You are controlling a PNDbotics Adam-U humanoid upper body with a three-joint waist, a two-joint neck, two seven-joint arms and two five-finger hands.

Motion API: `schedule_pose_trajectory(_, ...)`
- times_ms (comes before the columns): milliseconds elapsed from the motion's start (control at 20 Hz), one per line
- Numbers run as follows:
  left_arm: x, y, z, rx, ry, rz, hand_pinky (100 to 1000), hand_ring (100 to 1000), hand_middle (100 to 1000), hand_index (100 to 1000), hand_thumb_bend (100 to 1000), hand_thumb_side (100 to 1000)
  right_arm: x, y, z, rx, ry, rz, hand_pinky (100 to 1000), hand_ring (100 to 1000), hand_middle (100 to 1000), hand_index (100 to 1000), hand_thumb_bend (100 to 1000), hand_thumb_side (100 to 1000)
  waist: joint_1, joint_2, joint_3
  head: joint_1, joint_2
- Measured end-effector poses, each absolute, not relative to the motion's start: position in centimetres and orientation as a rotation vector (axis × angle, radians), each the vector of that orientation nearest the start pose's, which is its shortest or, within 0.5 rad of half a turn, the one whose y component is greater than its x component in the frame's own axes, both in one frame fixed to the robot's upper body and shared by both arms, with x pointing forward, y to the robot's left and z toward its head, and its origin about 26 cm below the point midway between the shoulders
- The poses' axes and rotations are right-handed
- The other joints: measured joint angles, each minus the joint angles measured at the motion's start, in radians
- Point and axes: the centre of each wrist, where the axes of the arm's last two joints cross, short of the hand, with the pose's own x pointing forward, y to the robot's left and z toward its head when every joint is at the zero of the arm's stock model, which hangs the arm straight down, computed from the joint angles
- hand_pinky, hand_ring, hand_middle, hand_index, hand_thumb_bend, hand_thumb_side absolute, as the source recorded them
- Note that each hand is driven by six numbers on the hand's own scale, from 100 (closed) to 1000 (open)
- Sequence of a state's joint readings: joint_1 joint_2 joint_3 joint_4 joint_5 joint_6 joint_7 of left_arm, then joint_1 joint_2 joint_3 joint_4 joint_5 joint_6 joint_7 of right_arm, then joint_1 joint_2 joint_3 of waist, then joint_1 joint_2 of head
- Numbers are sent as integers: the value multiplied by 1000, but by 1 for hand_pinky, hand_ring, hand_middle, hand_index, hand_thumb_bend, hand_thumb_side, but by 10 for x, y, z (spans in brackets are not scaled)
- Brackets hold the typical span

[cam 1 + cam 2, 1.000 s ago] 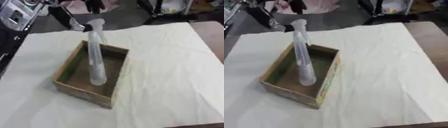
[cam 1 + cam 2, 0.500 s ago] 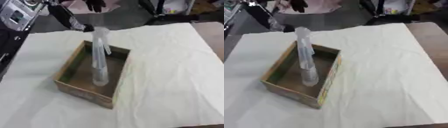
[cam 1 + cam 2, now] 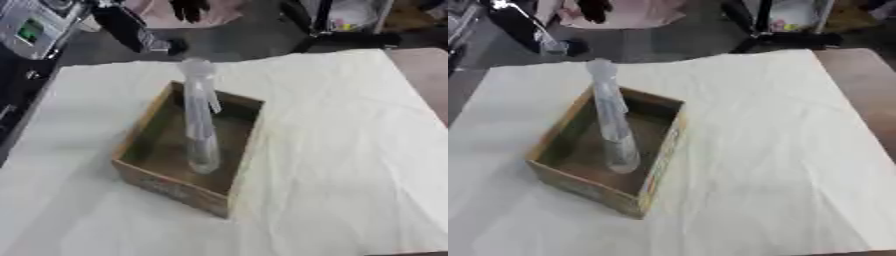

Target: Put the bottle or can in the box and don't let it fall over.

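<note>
A tall clear plastic bottle [image 3: 199,120] stands upright inside an open wooden box [image 3: 140,175] on the white cloth. Its base rests on the box floor and its cap [image 3: 196,65] rises above the far wall. My left arm comes in from the upper left, black with silver parts. My left hand [image 3: 170,46] hovers just beyond the table's far edge, a short way up and left of the cap and apart from it. Nothing touches the bottle. My right hand shows in neither view.
The white cloth [image 3: 350,150] covers the table around the box. A brown strip of table [image 3: 859,85] shows at the right edge. Beyond the far edge are a grey floor, black stand legs [image 3: 332,37], a pink object [image 3: 188,15] and a machine [image 3: 31,27] at upper left.
My left hand, close to the bottle's cap a second ago, now sits farther from it. The bottle stands on its own in the box. The whole picture has shifted slightly.
</note>
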State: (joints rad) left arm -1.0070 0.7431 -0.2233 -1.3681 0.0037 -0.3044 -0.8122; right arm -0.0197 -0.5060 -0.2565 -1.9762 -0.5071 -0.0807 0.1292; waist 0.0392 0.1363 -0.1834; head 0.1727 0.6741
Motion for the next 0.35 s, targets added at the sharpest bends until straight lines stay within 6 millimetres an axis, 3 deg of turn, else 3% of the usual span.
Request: schedule_pose_trajectory(350, 394, 354, 351, 312, -1859, -1628, 661, 667, 660, 832, 173, 457, 255, -376, 170, 3, -2147, 152, 941, 924, 986, 927, 394, 477, -10, 0, 18, -13, 0)
